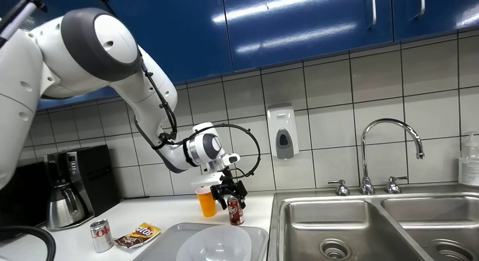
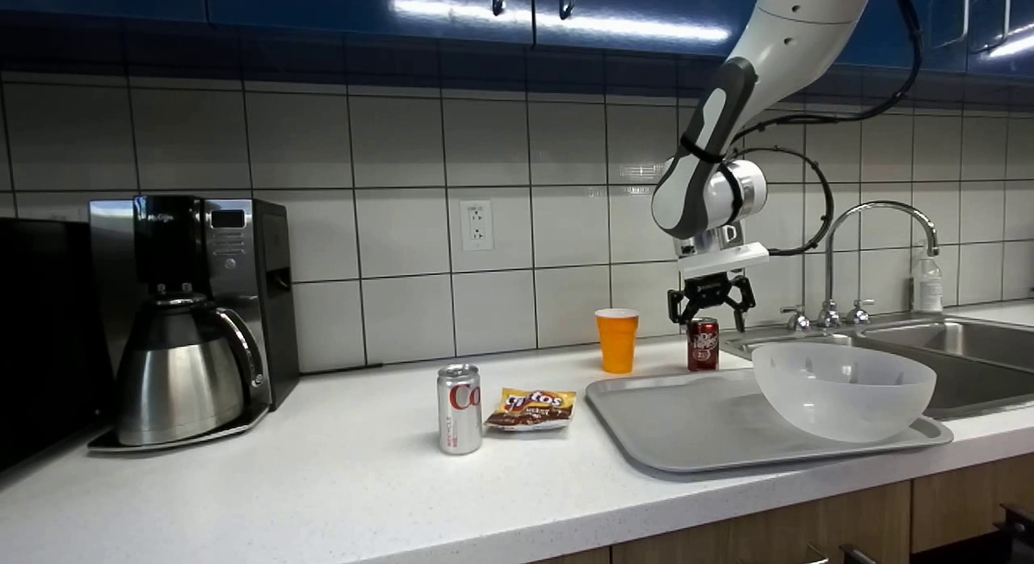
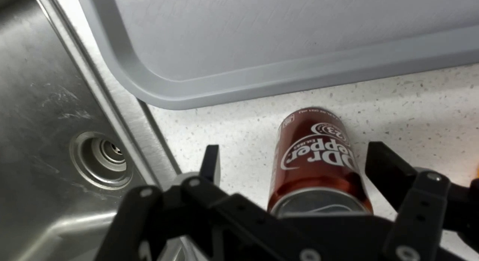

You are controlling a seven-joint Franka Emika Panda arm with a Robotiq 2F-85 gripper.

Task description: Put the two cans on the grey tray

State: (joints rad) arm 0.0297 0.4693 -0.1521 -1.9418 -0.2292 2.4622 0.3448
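A dark red can (image 1: pixel 235 214) stands upright on the counter just behind the grey tray; it also shows in an exterior view (image 2: pixel 703 347) and in the wrist view (image 3: pixel 314 156). My gripper (image 1: pixel 234 205) is over this can, fingers pointing down; it also shows in an exterior view (image 2: pixel 709 318). In the wrist view the open fingers (image 3: pixel 295 162) stand either side of the can with gaps, the right one closer. A silver can (image 2: pixel 460 410) stands upright left of the tray, also in an exterior view (image 1: pixel 101 236). The grey tray (image 2: pixel 687 431) lies flat (image 1: pixel 161 244), (image 3: pixel 262 40).
A pale round bowl (image 2: pixel 844 394) sits on the tray's right part. An orange cup (image 2: pixel 618 343) stands close to the gripper, left of the red can. A snack bag (image 2: pixel 533 409) lies between silver can and tray. A steel sink (image 1: pixel 325 227) borders the right side; a coffee maker (image 2: pixel 194 330) stands left.
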